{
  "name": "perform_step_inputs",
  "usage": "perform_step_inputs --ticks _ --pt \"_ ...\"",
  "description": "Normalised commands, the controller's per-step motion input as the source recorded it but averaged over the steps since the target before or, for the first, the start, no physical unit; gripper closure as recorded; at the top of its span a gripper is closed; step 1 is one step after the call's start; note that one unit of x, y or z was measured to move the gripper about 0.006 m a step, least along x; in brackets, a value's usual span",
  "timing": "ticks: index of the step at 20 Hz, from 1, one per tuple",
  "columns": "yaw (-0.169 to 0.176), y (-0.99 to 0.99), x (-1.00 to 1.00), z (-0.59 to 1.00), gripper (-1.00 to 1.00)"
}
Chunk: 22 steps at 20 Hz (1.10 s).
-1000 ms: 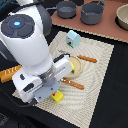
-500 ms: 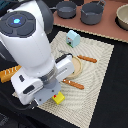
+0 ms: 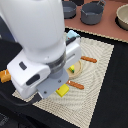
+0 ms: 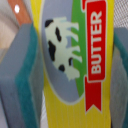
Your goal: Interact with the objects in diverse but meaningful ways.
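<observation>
— On the tabletop (image 3: 112,95), item one?
— Woven beige mat (image 3: 97,75), laid askew on the black surface. The white arm (image 3: 40,50) hangs over its 9 o'clock half in the exterior view.

— Item two, the flat yellow box?
— Flat yellow box (image 3: 62,90), held above the mat at about 7 o'clock of its centre, peeping from under the arm's housing. In the wrist view the same box (image 4: 70,107) shows a cow picture and a red band reading BUTTER.

— State of the gripper?
— Gripper (image 4: 70,70): jaws set to about the width of the box, one grey pad with a teal edge on each side of it; fingers (image 4: 20,80) sit hard by its yellow edge. They press it; the picture is blurred.

— Other stock?
— Two orange sticks on the mat: one (image 3: 89,59) at 1 o'clock of the box, one (image 3: 76,85) just beside it at 2 o'clock. Pale blue carton (image 3: 73,35) near the mat's 12 o'clock edge, half hidden by the arm. Orange-brown bread loaf (image 3: 4,76) off the mat at 9 o'clock. Two dark grey pots (image 3: 92,12) and a tan bowl (image 3: 122,17) ranged along the 12 o'clock side, well apart from the box.
</observation>
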Motion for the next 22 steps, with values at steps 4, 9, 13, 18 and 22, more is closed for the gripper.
perform_step_inputs --ticks 4,9,13,18,22 --pt "0.121 0.52 -0.66 0.08 1.0" --pt "0.104 0.53 -0.67 0.0 1.0" --pt "0.082 0.54 -0.67 0.0 1.0" --pt "0.081 0.52 -0.65 0.0 1.0" --pt "0.082 0.51 -0.63 -0.05 1.0"
